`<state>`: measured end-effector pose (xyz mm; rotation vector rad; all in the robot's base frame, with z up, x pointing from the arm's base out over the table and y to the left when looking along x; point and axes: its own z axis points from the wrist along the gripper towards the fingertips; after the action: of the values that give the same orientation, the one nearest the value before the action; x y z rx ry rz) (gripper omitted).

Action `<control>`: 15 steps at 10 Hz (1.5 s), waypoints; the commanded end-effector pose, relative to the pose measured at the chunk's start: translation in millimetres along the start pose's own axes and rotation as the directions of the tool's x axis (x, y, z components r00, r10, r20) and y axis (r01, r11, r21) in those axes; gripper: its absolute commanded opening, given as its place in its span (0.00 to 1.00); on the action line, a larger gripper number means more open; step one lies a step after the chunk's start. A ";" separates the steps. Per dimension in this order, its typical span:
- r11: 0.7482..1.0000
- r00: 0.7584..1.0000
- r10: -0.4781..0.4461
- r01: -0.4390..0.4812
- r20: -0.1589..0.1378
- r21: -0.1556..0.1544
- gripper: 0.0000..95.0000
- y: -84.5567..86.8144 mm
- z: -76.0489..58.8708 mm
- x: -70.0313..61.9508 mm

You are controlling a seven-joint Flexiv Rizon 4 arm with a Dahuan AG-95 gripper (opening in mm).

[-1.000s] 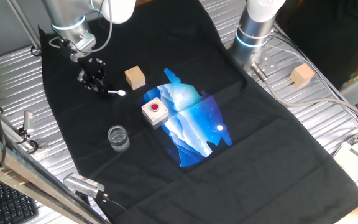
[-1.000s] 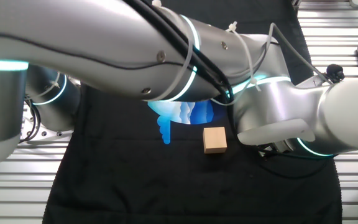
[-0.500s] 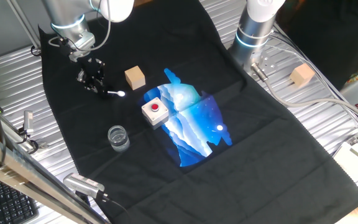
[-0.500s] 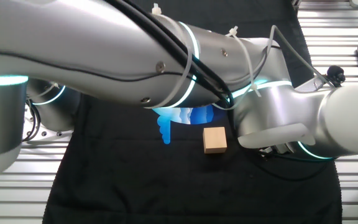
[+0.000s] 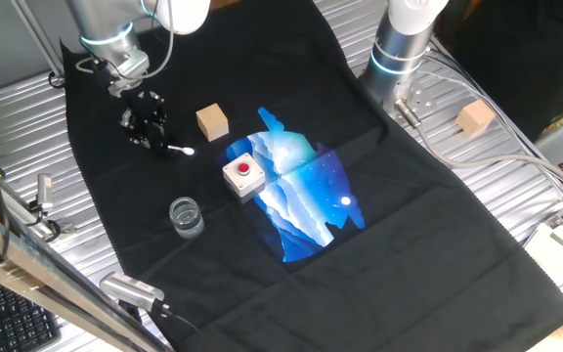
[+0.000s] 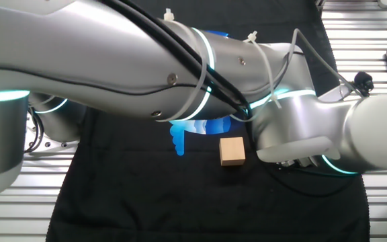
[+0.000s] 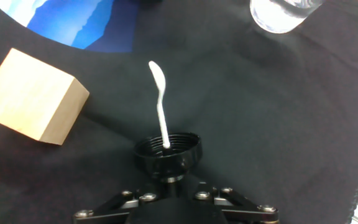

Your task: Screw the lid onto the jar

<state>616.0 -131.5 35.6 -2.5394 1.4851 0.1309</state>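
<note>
In the hand view the black lid [image 7: 168, 151] sits right in front of my gripper [image 7: 168, 163], open side facing the camera. A thin white spoon-shaped strip [image 7: 160, 99] sticks out from it over the black cloth. My gripper [image 5: 146, 130] hangs low over the cloth's far left, shut on the lid, with the white strip [image 5: 180, 150] pointing right. The clear jar [image 5: 186, 216] stands upright nearer the front, apart from the gripper; its base shows at the hand view's top right [image 7: 283, 12]. The other fixed view shows mostly the arm.
A tan wooden cube [image 5: 212, 122] lies just right of the gripper, also cube [image 7: 31, 96] and cube [image 6: 232, 150]. A white box with a red button [image 5: 243, 173] sits by the blue picture patch [image 5: 301, 191]. A second robot base [image 5: 402, 44] stands at the back.
The white strip's tip has shifted slightly left and down in the fixed view. The arm has moved a little in the other fixed view. The jar and cube have not moved.
</note>
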 end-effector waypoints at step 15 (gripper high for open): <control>0.997 0.996 0.038 -0.043 0.079 0.063 0.40 -11.6 6.7 -3.1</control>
<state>623.4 -122.0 31.0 -2.4280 1.4818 0.1852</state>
